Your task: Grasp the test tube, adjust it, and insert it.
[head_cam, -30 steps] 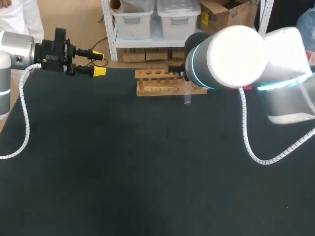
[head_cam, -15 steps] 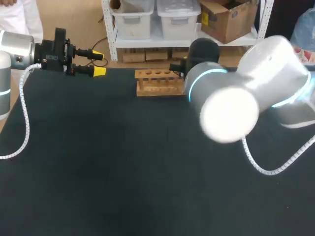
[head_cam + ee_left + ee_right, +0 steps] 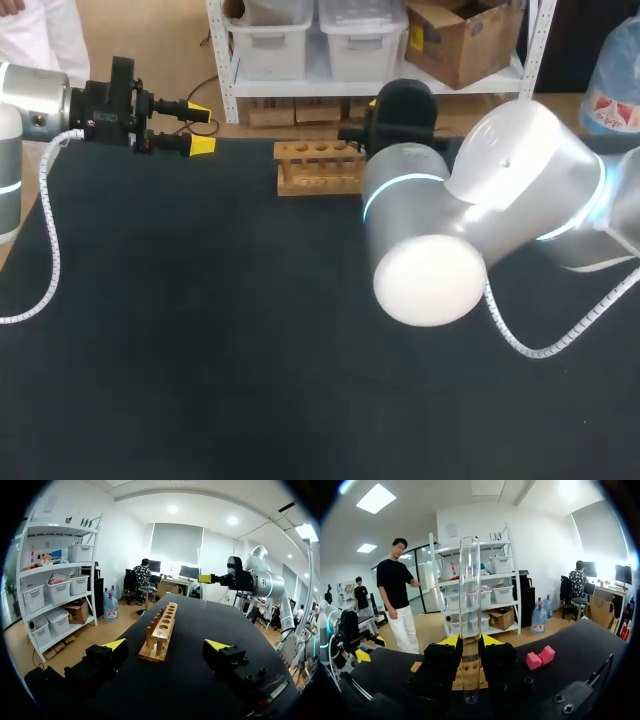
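Observation:
A clear glass test tube (image 3: 470, 595) stands upright between the yellow-tipped fingers of my right gripper (image 3: 470, 642), which is shut on its lower part. The left wrist view shows this right gripper (image 3: 206, 579) with the test tube (image 3: 201, 580) above the far end of the wooden rack (image 3: 161, 632). In the head view the rack (image 3: 316, 166) lies at the table's back, and my right arm's bulk (image 3: 470, 220) hides its right end, the tube and part of the gripper. My left gripper (image 3: 201, 128) hovers open and empty at the back left, pointing along the rack.
Two pink blocks (image 3: 540, 657) lie on the dark table (image 3: 200, 300) to one side of the rack. A white coiled cable (image 3: 520, 330) hangs from my right arm over the table. My left gripper (image 3: 362, 652) shows far off in the right wrist view.
My right arm's elbow has swung down and left toward the table's middle and now covers the tube and the rack's right end. The left arm has not moved.

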`<control>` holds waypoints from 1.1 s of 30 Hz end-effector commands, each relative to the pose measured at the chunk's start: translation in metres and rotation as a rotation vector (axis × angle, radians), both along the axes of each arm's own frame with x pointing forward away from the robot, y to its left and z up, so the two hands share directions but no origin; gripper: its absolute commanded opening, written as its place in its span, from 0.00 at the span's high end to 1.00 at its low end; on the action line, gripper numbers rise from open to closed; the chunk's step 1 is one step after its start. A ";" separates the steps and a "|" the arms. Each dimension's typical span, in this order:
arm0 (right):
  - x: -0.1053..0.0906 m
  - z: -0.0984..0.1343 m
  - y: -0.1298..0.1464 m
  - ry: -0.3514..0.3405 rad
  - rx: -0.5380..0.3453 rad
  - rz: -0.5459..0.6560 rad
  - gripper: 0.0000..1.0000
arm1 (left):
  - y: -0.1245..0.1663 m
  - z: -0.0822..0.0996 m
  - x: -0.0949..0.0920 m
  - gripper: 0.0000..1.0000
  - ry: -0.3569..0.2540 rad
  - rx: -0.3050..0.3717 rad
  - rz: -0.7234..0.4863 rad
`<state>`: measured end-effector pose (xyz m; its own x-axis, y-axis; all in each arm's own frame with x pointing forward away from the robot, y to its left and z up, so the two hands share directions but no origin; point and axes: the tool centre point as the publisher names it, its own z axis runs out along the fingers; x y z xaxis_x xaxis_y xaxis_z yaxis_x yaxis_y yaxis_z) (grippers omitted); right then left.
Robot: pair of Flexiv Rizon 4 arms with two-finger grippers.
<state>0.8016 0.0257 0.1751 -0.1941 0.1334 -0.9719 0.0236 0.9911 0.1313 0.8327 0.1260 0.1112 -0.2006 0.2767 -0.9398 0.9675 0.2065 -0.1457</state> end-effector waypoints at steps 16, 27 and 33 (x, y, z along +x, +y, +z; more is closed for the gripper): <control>0.048 -0.012 -0.005 -0.107 -0.038 -0.037 1.00 | 0.000 -0.001 0.000 0.00 -0.003 -0.002 0.000; 0.064 -0.011 -0.013 -0.131 -0.031 -0.033 1.00 | 0.000 -0.001 0.000 0.00 -0.003 -0.002 0.000; 0.071 -0.015 -0.012 -0.138 -0.035 -0.021 1.00 | 0.000 -0.001 0.000 0.00 -0.003 -0.002 0.000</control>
<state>0.8668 0.0140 0.1624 -0.0596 0.0995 -0.9932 0.0390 0.9945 0.0973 0.8327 0.1260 0.1112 -0.2006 0.2766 -0.9398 0.9675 0.2065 -0.1457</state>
